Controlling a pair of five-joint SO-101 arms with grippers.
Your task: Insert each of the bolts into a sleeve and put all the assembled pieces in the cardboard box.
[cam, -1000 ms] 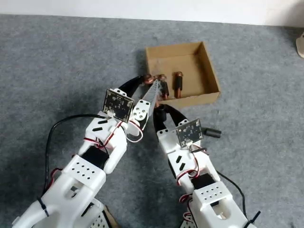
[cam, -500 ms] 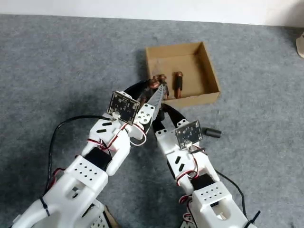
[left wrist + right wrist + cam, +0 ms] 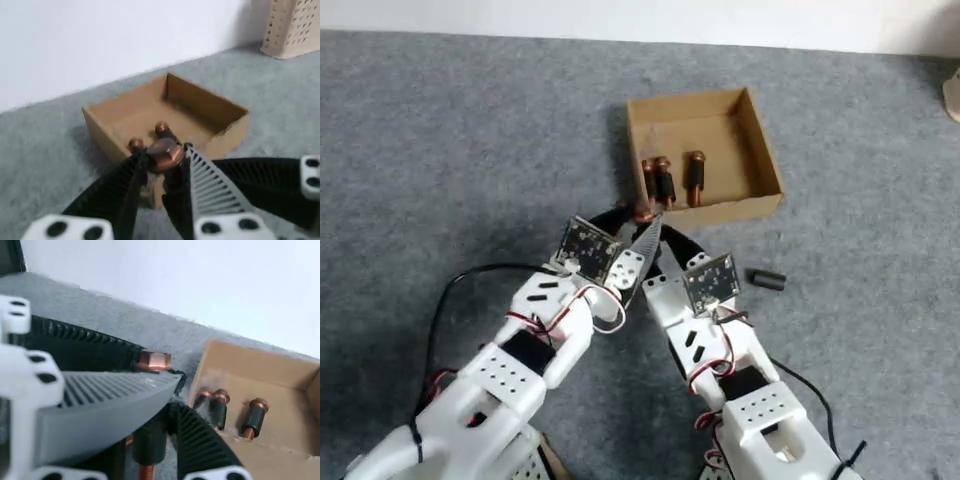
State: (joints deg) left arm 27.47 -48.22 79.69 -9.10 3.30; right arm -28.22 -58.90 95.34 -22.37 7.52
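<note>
My left gripper [image 3: 640, 220] [image 3: 162, 161] is shut on a copper-headed bolt [image 3: 642, 211] [image 3: 163, 151] just outside the near wall of the cardboard box [image 3: 752, 120] [image 3: 107, 120]. The bolt hangs head up. Directly beneath it, my right gripper [image 3: 658, 242] [image 3: 152, 437] is shut on a black sleeve [image 3: 149, 442]. The bolt's threaded tip [image 3: 145, 473] pokes out below the sleeve, and its head [image 3: 153, 360] shows above. Three assembled pieces [image 3: 663, 180] [image 3: 252, 417] lie in the box. Another black sleeve [image 3: 767, 279] lies on the carpet, right of the right arm.
Grey carpet [image 3: 470, 130] covers the table all around. The box stands at the back centre, a little short of a white wall. A perforated beige basket [image 3: 295, 25] stands far off beside the wall.
The left gripper has lowered the bolt into the sleeve held by the right gripper. The right arm shifted slightly left.
</note>
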